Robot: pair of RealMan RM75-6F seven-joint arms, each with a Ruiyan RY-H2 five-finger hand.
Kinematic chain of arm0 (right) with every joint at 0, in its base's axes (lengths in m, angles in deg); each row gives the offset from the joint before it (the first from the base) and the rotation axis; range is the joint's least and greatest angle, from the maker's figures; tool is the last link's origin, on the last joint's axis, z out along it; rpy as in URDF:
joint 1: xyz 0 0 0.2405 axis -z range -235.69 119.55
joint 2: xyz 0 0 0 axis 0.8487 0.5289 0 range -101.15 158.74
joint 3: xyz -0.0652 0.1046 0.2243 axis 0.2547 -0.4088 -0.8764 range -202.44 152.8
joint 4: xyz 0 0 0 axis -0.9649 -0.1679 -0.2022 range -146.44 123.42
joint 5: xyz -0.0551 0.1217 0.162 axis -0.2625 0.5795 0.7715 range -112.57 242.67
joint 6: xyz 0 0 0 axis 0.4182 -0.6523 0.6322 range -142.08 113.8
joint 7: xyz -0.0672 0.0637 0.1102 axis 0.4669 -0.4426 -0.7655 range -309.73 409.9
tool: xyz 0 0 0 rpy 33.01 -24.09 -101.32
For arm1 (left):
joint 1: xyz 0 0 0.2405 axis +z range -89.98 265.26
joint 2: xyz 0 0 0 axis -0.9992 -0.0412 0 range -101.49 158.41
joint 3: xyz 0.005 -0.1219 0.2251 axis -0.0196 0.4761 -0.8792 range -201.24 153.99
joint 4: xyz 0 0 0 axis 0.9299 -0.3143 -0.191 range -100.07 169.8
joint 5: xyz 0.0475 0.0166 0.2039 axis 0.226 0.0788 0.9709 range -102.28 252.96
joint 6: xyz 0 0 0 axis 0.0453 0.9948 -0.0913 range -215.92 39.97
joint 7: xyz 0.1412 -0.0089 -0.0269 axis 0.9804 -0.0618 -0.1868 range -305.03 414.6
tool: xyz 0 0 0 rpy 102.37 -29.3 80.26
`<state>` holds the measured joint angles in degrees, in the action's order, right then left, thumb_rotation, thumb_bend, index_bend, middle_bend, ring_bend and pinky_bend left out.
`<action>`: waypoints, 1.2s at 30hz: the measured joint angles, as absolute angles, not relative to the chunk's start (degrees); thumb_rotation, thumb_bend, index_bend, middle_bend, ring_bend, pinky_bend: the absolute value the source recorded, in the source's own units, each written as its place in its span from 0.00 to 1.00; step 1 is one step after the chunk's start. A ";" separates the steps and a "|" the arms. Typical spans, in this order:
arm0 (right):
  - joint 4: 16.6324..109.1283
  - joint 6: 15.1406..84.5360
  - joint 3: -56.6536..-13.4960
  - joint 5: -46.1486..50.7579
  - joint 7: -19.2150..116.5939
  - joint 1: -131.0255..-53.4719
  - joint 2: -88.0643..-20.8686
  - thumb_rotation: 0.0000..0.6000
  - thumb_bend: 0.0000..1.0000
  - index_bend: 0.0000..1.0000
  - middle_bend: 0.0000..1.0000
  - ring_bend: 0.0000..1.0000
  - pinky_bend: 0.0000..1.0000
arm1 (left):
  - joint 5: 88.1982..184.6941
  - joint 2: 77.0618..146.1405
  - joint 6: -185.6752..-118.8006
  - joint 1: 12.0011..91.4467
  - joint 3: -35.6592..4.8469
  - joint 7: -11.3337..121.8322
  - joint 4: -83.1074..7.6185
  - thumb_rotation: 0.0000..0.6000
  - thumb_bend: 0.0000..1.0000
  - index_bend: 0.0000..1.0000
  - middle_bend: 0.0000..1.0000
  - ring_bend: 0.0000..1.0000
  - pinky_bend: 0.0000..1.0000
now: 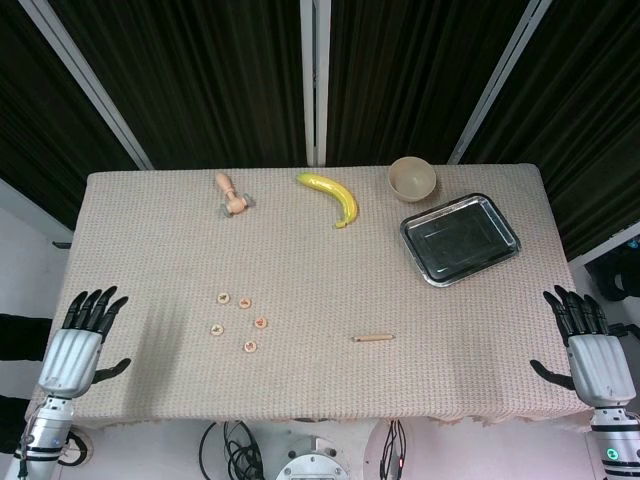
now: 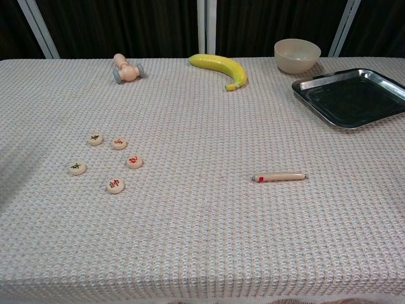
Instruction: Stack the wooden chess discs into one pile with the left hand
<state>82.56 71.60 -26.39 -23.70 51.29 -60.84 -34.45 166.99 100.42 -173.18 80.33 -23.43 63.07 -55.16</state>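
Note:
Several small wooden chess discs lie flat and apart on the cloth, left of centre: one (image 2: 95,139), another (image 2: 119,143), a third (image 2: 133,161), and more below them (image 2: 115,185). In the head view the same loose cluster of discs (image 1: 245,301) sits near the front left. None is stacked. My left hand (image 1: 78,340) hovers above the table's front left corner, fingers spread, holding nothing, well left of the discs. My right hand (image 1: 590,345) hovers above the front right corner, fingers spread and empty. The chest view shows neither hand.
A wooden pen-like stick (image 2: 279,177) lies right of centre. Along the far edge are a small wooden roller toy (image 2: 126,69), a banana (image 2: 221,68) and a beige bowl (image 2: 297,54). A metal tray (image 2: 351,96) sits at the far right.

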 measured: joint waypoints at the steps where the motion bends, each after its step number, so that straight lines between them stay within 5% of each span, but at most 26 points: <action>1: 82.56 71.52 -26.37 -23.71 51.40 -60.87 -34.46 1.00 0.05 0.00 0.00 0.00 0.00 | 166.97 100.37 -173.20 80.36 -23.45 63.24 -55.28 1.00 0.08 0.11 0.02 0.00 0.00; 23: 82.70 70.71 -26.34 -23.48 51.59 -61.17 -34.42 1.00 0.06 0.00 0.00 0.00 0.00 | 167.43 100.01 -169.71 78.39 -23.92 64.41 -57.78 1.00 0.10 0.14 0.05 0.00 0.00; 36: 82.64 71.66 -26.51 -23.63 49.91 -60.81 -33.90 1.00 0.07 0.00 0.00 0.00 0.00 | 165.58 102.53 -154.82 67.75 -20.88 65.80 -62.10 1.00 0.15 0.21 0.10 0.00 0.00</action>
<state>82.64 71.66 -26.51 -23.63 49.91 -60.81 -33.90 165.58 102.53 -154.82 67.75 -20.88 65.80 -62.10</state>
